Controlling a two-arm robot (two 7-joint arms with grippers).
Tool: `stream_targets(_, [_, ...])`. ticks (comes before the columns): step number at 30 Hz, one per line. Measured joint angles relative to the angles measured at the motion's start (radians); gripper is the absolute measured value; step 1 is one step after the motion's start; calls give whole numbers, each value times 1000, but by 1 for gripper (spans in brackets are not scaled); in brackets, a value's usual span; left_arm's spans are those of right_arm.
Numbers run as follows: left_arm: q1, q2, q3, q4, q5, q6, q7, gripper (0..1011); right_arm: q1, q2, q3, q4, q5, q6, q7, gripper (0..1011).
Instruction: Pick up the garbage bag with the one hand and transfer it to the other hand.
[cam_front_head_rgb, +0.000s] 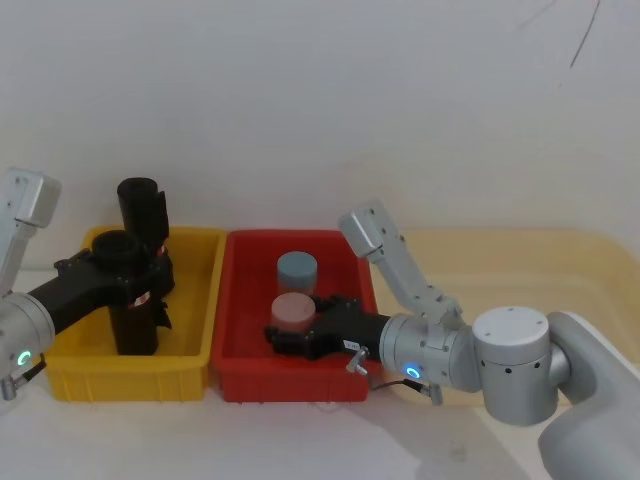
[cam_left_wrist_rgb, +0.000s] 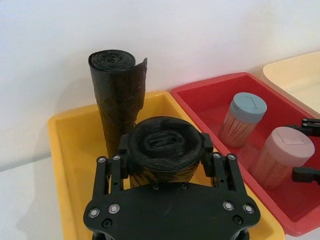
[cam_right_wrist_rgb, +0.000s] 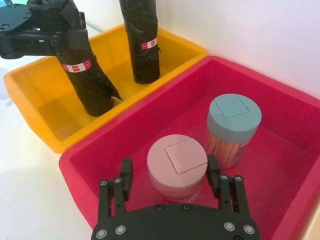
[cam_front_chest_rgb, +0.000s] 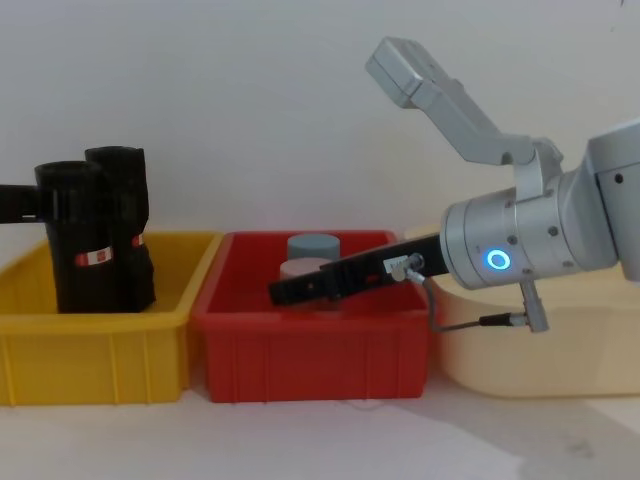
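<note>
My left pincer (cam_left_wrist_rgb: 165, 150) is closing around the crinkly black garbage bag roll (cam_right_wrist_rgb: 92, 87), tilted inside the yellow plastic bin (cam_right_wrist_rgb: 40, 100). My right pincer (cam_right_wrist_rgb: 170, 167) sits open astride a pink-lidded jar (cam_right_wrist_rgb: 177, 157) in the red bin (cam_right_wrist_rgb: 90, 150).

Looks like a robot lab test bench: bare white wall (cam_front_head_rgb: 320, 100) at the far side, plain white tabletop (cam_front_head_rgb: 250, 440), plastic bins in a row, yellow bin (cam_front_head_rgb: 130, 380) left, red bin (cam_front_head_rgb: 290, 382) middle, cream bin (cam_front_head_rgb: 560, 255) right.

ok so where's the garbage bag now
In the head view the garbage bag sits in the yellow bin on the robot's left, its top between the open jaws of the left gripper, in front of the twin roll.
</note>
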Motion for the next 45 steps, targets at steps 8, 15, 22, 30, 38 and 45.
stream_targets(8, [0,0,0,0,0,0,0,605,1,-1,0,2,1,4,6,678])
stream_targets(15, [0,0,0,0,0,0,0,525,1,-1,0,3,1,6,9,647])
stream_targets(22, [0,0,0,0,0,0,0,486,2,-1,0,3,2,7,10,647])
stream_targets(30, [-1,2,2,-2,3,1,4,442,1,1,-1,0,2,7,11,647])
stream_targets(38, [-34,9,11,-13,27,6,9,403,-6,18,9,-56,2,-5,9,647])
stream_targets(45, [-94,6,19,-26,44,0,-10,403,-15,46,36,-139,5,-19,-12,647])
